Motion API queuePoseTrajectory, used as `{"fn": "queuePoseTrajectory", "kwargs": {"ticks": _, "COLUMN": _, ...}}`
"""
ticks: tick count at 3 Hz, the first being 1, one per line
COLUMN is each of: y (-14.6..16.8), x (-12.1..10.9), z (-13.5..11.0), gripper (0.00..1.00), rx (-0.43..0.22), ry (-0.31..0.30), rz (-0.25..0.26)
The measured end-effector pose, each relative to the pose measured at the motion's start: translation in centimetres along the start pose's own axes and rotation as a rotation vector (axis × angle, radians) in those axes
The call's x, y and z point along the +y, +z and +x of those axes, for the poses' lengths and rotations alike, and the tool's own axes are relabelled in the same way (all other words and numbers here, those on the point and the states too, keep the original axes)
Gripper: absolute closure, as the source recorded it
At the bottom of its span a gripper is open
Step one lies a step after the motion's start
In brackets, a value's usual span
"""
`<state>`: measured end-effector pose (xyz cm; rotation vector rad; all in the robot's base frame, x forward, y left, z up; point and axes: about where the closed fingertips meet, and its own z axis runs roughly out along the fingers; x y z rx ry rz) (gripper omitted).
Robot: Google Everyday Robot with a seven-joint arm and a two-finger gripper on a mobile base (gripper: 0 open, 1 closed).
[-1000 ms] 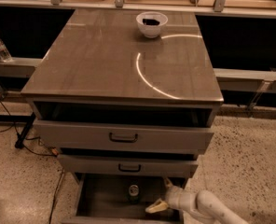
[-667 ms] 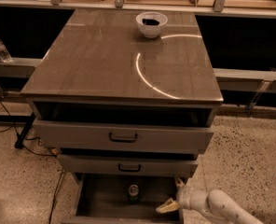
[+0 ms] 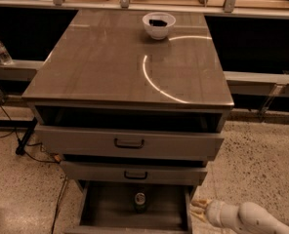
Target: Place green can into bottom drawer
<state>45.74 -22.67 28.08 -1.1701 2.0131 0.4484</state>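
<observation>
Now the gripper point(image 3: 197, 211) hangs low over the floor, just outside the right wall of the drawer point(image 3: 93, 206). Its two fingers are apart and hold nothing. Left of the gripper, past that wall, the can point(image 3: 140, 199) stands upright inside the drawer, near the middle of its open part. Far above the gripper, a bowl point(image 3: 158, 24) sits on the cabinet top point(image 3: 110, 67).

With the gripper point(image 3: 197, 209) low over the speckled floor point(image 3: 261, 152), we see a white round bowl point(image 3: 158, 24) far up-left of it on the grey-brown cabinet top point(image 3: 105, 67), and a clear plastic bottle point(image 3: 0, 50) further left.
</observation>
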Motion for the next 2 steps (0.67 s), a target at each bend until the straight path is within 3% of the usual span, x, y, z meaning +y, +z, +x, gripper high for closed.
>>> {"fn": "queuePoseTrajectory", "kwargs": {"ticks": 1, "y": -4.58, "x": -1.34, "z": -0.10, "gripper": 0.96, "rx": 0.060, "ry": -0.031, "rz": 0.047}}
{"fn": "queuePoseTrajectory", "kwargs": {"ticks": 2, "y": -4.27, "x": -1.15, "z": -0.05, "gripper": 1.00, "rx": 0.056, "ry": -0.028, "rz": 0.043}}
